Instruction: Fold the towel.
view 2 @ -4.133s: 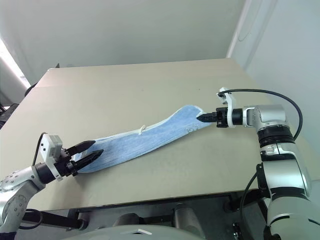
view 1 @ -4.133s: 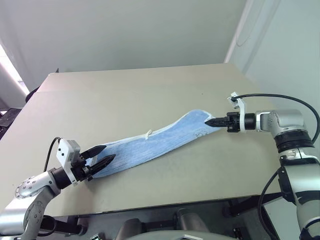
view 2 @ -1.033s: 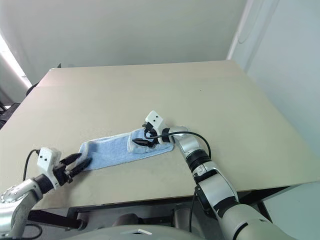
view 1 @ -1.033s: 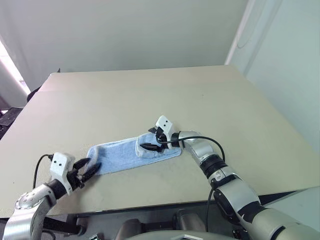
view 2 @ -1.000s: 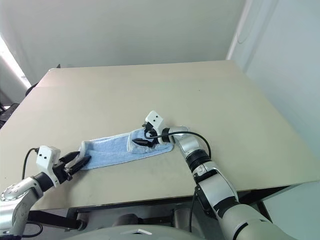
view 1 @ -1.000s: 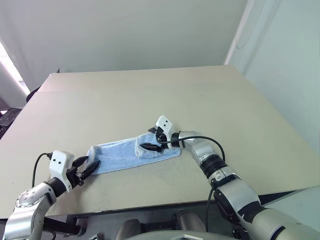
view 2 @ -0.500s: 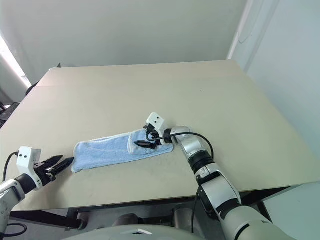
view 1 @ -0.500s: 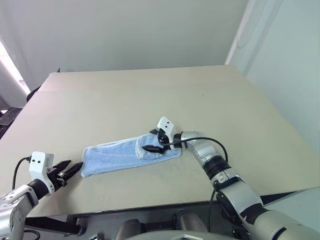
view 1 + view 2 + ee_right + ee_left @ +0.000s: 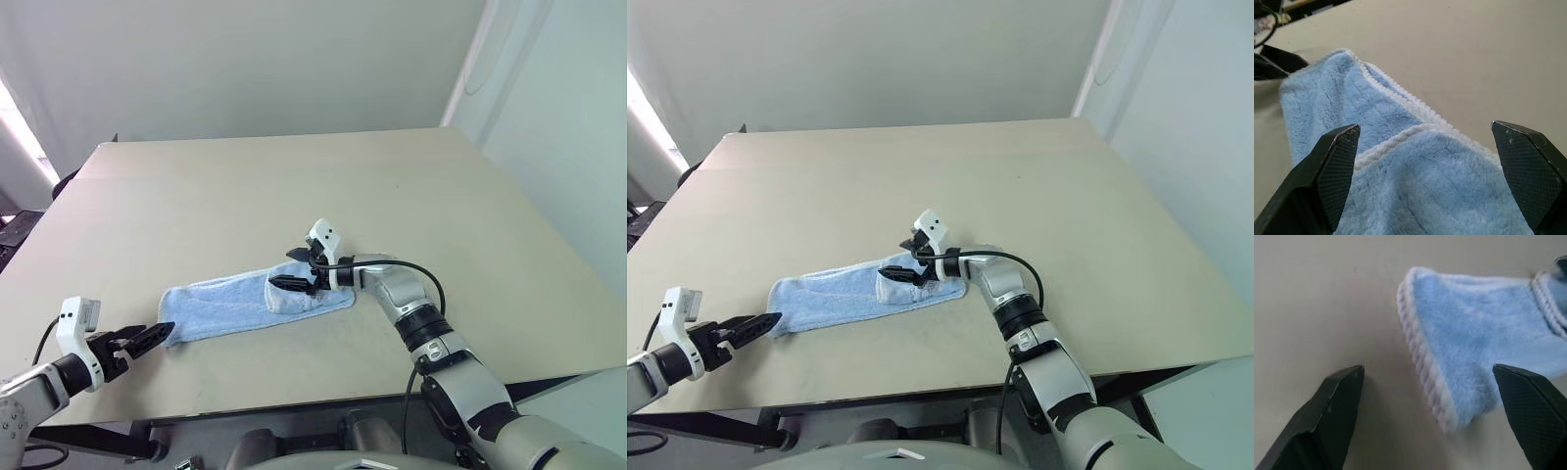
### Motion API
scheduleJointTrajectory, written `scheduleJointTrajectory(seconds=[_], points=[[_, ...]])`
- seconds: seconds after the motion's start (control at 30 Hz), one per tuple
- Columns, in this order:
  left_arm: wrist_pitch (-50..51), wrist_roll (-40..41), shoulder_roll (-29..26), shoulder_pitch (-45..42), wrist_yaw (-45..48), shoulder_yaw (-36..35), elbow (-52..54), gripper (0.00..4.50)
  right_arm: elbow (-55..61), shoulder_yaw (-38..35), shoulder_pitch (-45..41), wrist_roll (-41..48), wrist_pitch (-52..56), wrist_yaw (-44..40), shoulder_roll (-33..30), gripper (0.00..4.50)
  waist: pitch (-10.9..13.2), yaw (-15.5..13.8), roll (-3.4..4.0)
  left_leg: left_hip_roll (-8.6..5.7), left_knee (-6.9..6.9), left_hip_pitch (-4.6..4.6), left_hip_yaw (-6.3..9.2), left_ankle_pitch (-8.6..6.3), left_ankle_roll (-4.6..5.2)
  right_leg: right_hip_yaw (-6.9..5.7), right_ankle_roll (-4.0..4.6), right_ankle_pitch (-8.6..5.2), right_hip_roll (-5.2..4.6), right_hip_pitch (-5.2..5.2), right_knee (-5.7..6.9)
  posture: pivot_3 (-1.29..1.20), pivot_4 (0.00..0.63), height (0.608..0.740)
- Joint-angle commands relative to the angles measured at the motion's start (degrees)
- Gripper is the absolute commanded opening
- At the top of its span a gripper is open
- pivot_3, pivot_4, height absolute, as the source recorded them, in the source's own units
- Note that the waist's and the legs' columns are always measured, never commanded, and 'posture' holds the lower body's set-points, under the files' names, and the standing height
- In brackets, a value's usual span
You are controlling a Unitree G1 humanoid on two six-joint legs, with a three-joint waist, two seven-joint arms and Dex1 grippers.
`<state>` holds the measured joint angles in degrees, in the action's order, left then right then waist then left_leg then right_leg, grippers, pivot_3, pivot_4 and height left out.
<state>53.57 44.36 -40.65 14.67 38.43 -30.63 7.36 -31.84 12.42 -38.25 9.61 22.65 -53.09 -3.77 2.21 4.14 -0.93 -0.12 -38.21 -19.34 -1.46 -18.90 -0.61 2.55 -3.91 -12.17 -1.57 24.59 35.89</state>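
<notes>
**Towel lay partly folded, both grippers free of it**

The towel [image 9: 250,299] lay on the table [image 9: 411,186], its right end doubled over. The right gripper [image 9: 294,269] hovered there, fingers wide. The left gripper [image 9: 147,338], fingers spread, sat just off its left end

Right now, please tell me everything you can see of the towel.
The towel is a small light-blue cloth of fluffy terry with white stitched edging. It lies flat on the beige table as a long narrow strip, slanting slightly. Its right end is folded back over the middle, so a second layer with a white edge lies on top there. The open right claw hovers just over that folded part; I cannot tell if it touches. The open left claw is by the left end, holding nothing.
</notes>
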Motion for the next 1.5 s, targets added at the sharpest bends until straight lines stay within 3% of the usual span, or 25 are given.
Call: scheduleJointTrajectory(seconds=[0.03, 0.67, 0.8, 1.1, 1.13, 1.5], points=[[3.75, 0.46, -0.66, -1.84, -1.49, 0.94, -0.26, 4.47, 4.26, -1.99, -1.68, 2.42, 2.93, -0.1, -0.18, 4.5, 0.03, -0.01, 0.12, -0.01, 0.0, 0.0, -0.01, 0.0, 0.0, 0.0, 0.0, 0.0, -0.01, 0.0, 0.0, 0.0, 0.0, 0.74], [12.42, 1.43, 2.75, -12.19, 0.21, 9.36, -1.09, 4.47, 7.84, -3.3, -0.67, 2.87, 5.51, 5.91, -1.03, 4.5, 0.07, -1.33, 0.27, -0.22, -0.05, 0.0, 0.08, 0.08, -0.12, -0.06, -0.12, -0.09, -0.11, -0.11, 0.02, 0.0, 0.0, 0.74], [11.56, 0.68, 2.28, -12.64, 0.91, 10.02, -1.38, 3.52, 7.46, -3.25, -0.76, 2.82, 5.34, 6.54, -1.01, 4.5, 0.07, -1.43, 0.27, -0.22, -0.04, 0.0, 0.08, 0.08, -0.12, -0.05, -0.1, -0.1, -0.1, -0.1, 0.01, 0.0, 0.0, 0.74], [11.27, 3.5, 2.12, -12.59, 2.54, 7.11, -0.14, 0.25, 6.17, -3.53, -1.0, 2.92, 4.84, 7.81, -0.88, 4.5, 0.07, -0.75, 0.2, -0.15, -0.02, -0.06, 0.09, 0.08, -0.12, -0.04, -0.1, -0.09, -0.09, -0.03, -0.01, 0.0, 0.0, 0.74], [11.15, 3.4, 1.65, -12.32, 2.52, 6.8, -0.1, 0.04, 6.47, -3.62, -0.94, 3.18, 5.01, 7.61, -0.91, 4.5, 0.07, -0.43, 0.2, -0.15, -0.01, -0.06, 0.1, 0.08, -0.12, -0.03, -0.1, -0.09, -0.09, -0.03, -0.01, 0.0, 0.0, 0.74], [11.74, 4.4, -3.12, -8.06, 2.46, -0.41, 0.54, 0.04, 13.7, -4.59, 0.79, 9.13, 9.4, 2.62, -2.2, 4.5, 0.09, 0.09, 0.16, -0.1, 0.02, -0.06, 0.11, 0.08, -0.12, -0.02, -0.14, -0.07, -0.05, 0.01, -0.01, 0.0, 0.0, 0.74]])
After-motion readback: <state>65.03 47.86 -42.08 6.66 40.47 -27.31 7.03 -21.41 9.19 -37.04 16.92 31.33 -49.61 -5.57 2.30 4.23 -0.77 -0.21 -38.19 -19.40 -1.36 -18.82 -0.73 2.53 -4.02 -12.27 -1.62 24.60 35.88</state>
